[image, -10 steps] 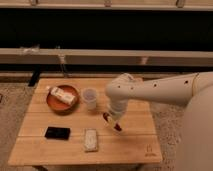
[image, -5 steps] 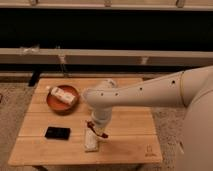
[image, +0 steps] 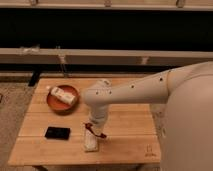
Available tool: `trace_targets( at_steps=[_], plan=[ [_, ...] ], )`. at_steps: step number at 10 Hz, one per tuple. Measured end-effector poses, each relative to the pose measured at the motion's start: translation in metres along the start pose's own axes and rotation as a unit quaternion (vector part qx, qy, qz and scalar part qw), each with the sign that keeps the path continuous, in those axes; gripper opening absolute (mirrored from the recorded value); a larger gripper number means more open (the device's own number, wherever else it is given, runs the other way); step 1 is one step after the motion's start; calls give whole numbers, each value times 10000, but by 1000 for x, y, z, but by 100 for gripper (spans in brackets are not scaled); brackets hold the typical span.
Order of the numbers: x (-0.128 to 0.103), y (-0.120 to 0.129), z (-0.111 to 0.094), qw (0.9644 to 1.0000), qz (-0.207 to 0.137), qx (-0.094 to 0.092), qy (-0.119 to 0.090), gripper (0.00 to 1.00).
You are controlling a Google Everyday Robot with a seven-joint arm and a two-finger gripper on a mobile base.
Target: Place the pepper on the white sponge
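My gripper (image: 93, 128) hangs from the white arm over the front middle of the wooden table (image: 131, 124). It is shut on the pepper (image: 99, 133), a small dark red thing that sticks out at its tip. The white sponge (image: 90, 144) lies flat on the table right under the gripper and pepper. The pepper is at the sponge's upper end; I cannot tell whether it touches it.
A round reddish-brown plate (image: 53, 103) with a white box (image: 63, 95) on it stands at the back left. A black flat rectangle (image: 57, 133) lies at the front left. A low wall ledge runs behind the table.
The arm has swung left and forward with the pepper, from the table's middle right to above the sponge, and now stands about as high as before over it.
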Motion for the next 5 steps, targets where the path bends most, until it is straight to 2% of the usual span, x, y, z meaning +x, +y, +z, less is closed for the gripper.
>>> trace_targets(
  at_steps=[5],
  plan=[
    [-4,19,1,9991,-383,-160,38,0]
  ],
)
